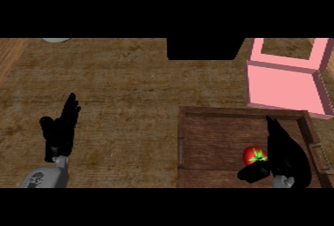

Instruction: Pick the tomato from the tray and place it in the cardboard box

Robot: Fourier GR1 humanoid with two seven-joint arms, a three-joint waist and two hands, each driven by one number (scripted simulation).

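— Where is your right robot hand (286,152) just now?

— It is over the wooden tray (215,132), near the tray's right side. My fingers point straight away from me and my thumb sticks out to the left. The robot hand is apart, clamped on nothing.

— And the tomato (254,154)?

— It lies in the tray, just to the left of my right robot hand. It is red with a green star of leaves on top. My thumb lies just under it on the near side, and my palm is close against its right flank. I cannot tell whether thumb or palm touches it.

— Where is the box?

— The box (287,81) is beyond my right fingertips, on the far side of the tray, and it shows pink. Its top is open, and its near wall stands close to the tray's far rim.

— What of your left robot hand (60,130)?

— It rests well apart to the left, above the bare brown bench (124,97). Its fingers are straight and point away from me, spread on nothing.

— Anything else around?

— A black block (202,48) sits at the bench's far edge, to the left of the box. Far beyond my left robot hand, a pale rounded thing (57,40) peeks in at the far edge; I cannot tell what it is.
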